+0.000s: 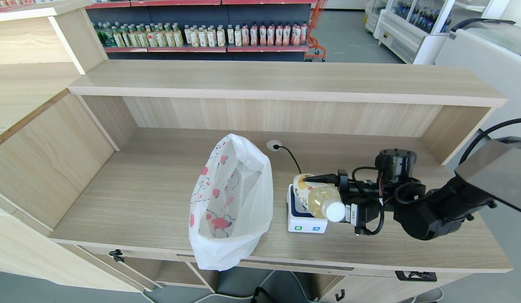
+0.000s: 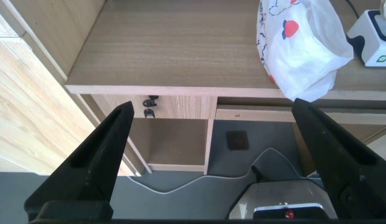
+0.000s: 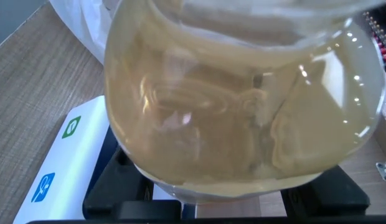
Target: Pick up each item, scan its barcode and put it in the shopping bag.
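Right pincer (image 1: pixel 317 192) clenched on a bottle (image 1: pixel 324 201) of pale yellow drink; comes in from 3 o'clock across the tabletop (image 1: pixel 151 189); holds the bottle on its side directly over the scanner (image 1: pixel 305 225), white cap toward 5 o'clock, base toward 11 o'clock; cannot tell whether bottle and scanner touch; seen from the right wrist, bottle (image 3: pixel 243 106) close against the lens, with the scanner (image 3: pixel 68 155) beneath it, white casing and dark top plate.

Shopping bag (image 1: pixel 231 198) at 9 o'clock of the scanner, just beside it, upright at the front edge of the tabletop; mouth open upward; white plastic with red print; sags a little over that front edge.

Black cable (image 1: pixel 290 158) at 12 o'clock of the scanner; runs from a round port in the tabletop at 11 o'clock down toward the scanner's back.

Left pincer (image 2: pixel 211 162) released, fingers (image 2: pixel 93 168) spread wide with nothing between them; hangs above and in front of the tabletop edge, facing the cabinet front; from the left wrist, shopping bag (image 2: pixel 305 50) and a corner of the scanner (image 2: pixel 375 37) on the tabletop.
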### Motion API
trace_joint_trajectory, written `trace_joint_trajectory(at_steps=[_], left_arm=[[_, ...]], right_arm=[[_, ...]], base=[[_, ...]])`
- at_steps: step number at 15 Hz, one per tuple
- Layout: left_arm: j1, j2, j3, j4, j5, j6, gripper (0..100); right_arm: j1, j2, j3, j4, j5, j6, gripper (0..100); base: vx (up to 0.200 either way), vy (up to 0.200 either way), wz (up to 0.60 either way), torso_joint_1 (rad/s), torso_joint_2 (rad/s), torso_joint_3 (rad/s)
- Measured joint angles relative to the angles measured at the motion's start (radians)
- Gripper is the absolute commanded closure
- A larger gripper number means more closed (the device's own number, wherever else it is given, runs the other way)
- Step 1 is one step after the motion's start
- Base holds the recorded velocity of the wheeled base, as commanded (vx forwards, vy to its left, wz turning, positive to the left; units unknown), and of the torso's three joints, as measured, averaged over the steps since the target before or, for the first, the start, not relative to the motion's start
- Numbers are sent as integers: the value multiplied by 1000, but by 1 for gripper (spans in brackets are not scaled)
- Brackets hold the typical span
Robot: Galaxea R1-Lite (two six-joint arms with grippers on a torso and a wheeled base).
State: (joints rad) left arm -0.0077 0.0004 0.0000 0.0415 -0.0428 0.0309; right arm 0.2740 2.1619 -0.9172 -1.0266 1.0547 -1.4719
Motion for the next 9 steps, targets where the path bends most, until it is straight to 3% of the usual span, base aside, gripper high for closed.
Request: trace_joint_trajectory(at_steps=[9], left_arm=[[1, 0, 0, 0, 0, 0, 0]], right_arm=[[3, 6, 2, 0, 2, 0, 100]], base=[[0, 0, 0, 0, 0, 0]])
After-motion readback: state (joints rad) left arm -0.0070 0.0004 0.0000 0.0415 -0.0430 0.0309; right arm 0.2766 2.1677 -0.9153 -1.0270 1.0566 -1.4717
